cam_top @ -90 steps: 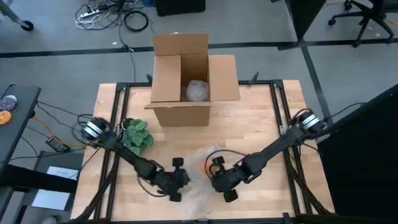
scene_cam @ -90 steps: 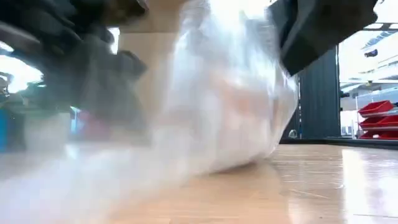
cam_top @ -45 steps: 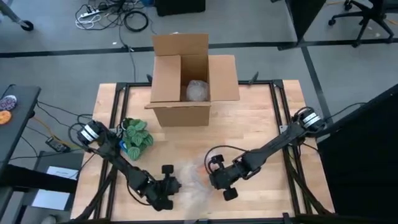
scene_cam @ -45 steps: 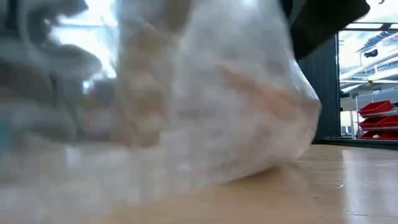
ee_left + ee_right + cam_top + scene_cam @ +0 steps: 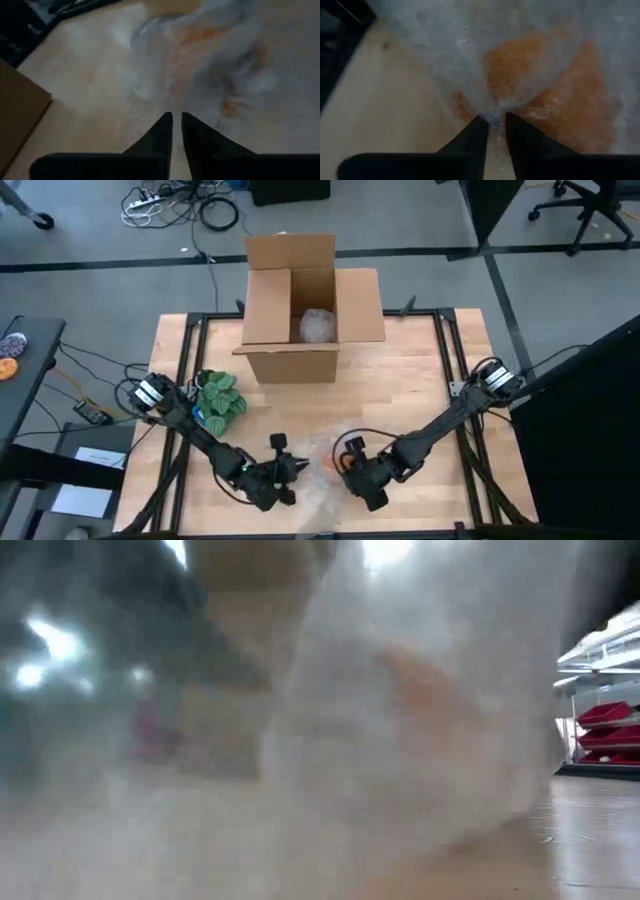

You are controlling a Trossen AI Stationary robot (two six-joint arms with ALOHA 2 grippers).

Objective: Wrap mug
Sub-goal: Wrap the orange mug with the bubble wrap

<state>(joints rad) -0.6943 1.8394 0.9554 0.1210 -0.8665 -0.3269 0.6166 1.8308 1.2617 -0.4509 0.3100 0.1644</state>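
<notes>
Wooden table (image 5: 420, 380), open cardboard box (image 5: 300, 310) standing at its far middle, flaps up, a clear crumpled wad (image 5: 318, 326) inside it. Green leafy plant (image 5: 220, 396) near the table's left edge, beside the left arm's upper links. Cables and a power strip on the floor beyond the box; red bins (image 5: 605, 718) on shelving at the right of the low view.

Bubble wrap (image 5: 318, 470) lies at the near middle of the table, between the two grippers. Orange mug (image 5: 550, 95) sits inside it, seen only as an orange blur through the plastic; its pose can't be told. In the low view the wrap (image 5: 400, 740) fills nearly the whole frame, right in front of the lens, blocking both grippers and most of the box.

Left gripper (image 5: 290, 467) low at the wrap's left edge. Its wrist view shows the fingers (image 5: 160, 135) nearly closed, just a thin gap, tips at the wrap's near edge; whether film is caught between them, can't tell.

Right gripper (image 5: 352, 468) low at the wrap's right side. Fingers (image 5: 475, 132) close together, a narrow gap, with a bit of bubble wrap pinched between the tips, orange mug just past them.
</notes>
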